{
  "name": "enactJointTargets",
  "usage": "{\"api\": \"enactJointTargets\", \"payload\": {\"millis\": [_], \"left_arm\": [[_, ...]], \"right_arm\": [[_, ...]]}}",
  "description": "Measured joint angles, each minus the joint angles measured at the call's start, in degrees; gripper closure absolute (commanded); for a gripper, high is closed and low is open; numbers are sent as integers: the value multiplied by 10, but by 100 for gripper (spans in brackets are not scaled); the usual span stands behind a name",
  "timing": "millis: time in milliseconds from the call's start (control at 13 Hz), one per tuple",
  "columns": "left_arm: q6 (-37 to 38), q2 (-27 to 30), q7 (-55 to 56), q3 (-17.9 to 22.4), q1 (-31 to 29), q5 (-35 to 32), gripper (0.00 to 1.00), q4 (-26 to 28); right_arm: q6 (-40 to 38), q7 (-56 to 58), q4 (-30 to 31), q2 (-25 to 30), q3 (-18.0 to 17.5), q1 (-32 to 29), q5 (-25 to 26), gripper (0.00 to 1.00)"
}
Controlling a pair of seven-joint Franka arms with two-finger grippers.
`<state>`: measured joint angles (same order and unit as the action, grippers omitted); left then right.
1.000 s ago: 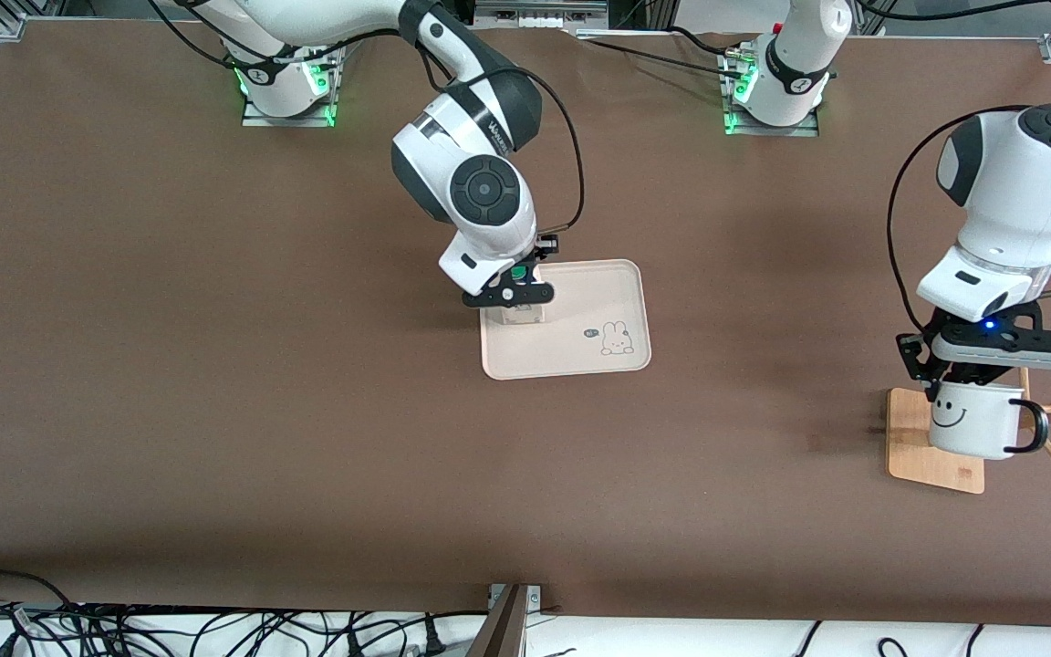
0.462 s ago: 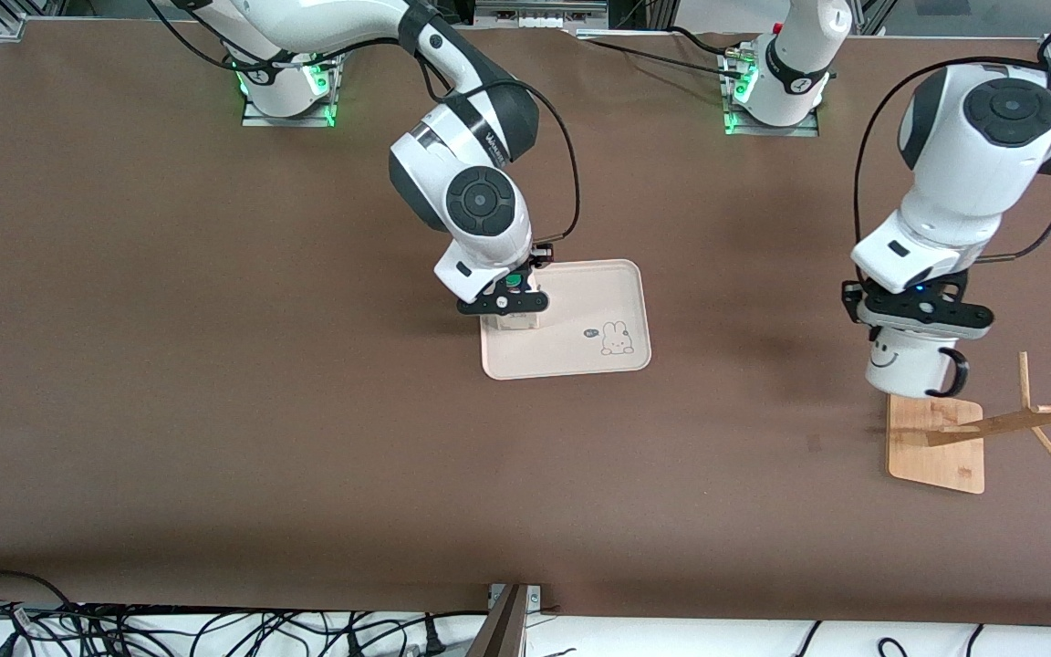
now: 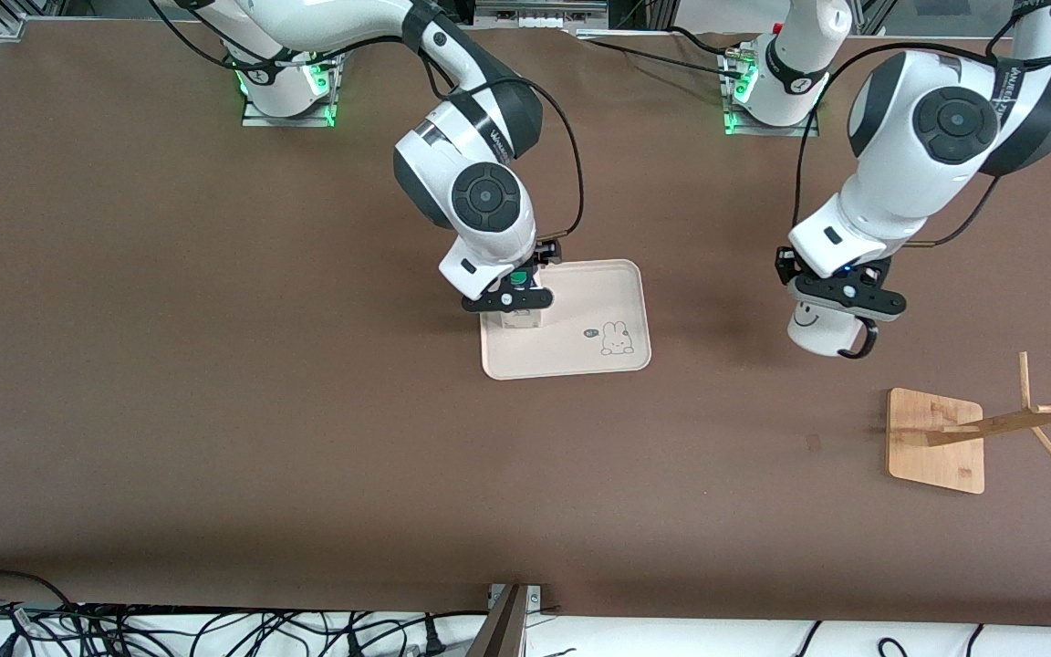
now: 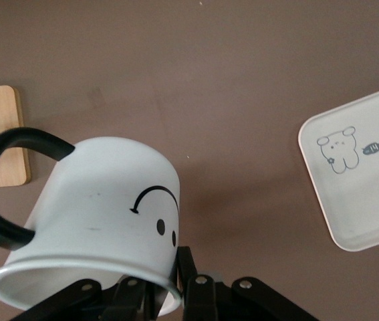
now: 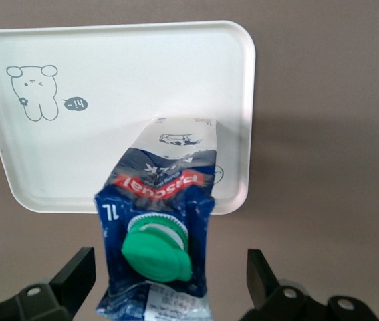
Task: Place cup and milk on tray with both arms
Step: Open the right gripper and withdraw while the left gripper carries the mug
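Right gripper (image 3: 509, 298) was over the tray (image 3: 617, 283), at the edge toward the right arm's end of the tabletop (image 3: 215, 365). Its fingers (image 5: 75, 277) stood spread wide, clear of the milk (image 5: 159, 227) on both sides in the right wrist view. The milk stood upright on the tray, green cap up, free of any grip. The rabbit drawing (image 3: 617, 338) sat on the tray's corner nearer the front camera, toward the left arm's end, apart from the carton.

Left gripper (image 3: 840, 306) was up in the air over bare tabletop, between the tray and the wooden mug stand (image 3: 936, 441). Fingers pressed together on the rim of the cup (image 3: 819, 330), pinching the wall. The cup hung tilted, smiley face showing, black handle pointing toward the stand. It was well apart from the tray, not yet on it.

The stand sat on the tabletop toward the left arm's end, nearer the front camera than the cup's spot, pegs bare.
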<state>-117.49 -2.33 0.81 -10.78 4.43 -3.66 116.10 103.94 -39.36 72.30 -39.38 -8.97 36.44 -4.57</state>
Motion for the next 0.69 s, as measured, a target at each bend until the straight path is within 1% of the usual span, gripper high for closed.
{"api": "enactJointTargets", "payload": {"millis": [154, 308, 462, 692], "left_arm": [[34, -6, 0, -20, 4, 2, 100, 0], [52, -20, 0, -31, 11, 18, 100, -3], [57, -42, -1, -34, 18, 48, 100, -11], [57, -80, -2, -48, 35, 62, 100, -39]], "right_arm": [[1, -1, -3, 4, 0, 0, 0, 0], [-3, -16, -5, 25, 4, 0, 0, 0], [-24, -28, -7, 58, 14, 0, 0, 0], [-48, -31, -8, 116, 37, -2, 0, 0]]}}
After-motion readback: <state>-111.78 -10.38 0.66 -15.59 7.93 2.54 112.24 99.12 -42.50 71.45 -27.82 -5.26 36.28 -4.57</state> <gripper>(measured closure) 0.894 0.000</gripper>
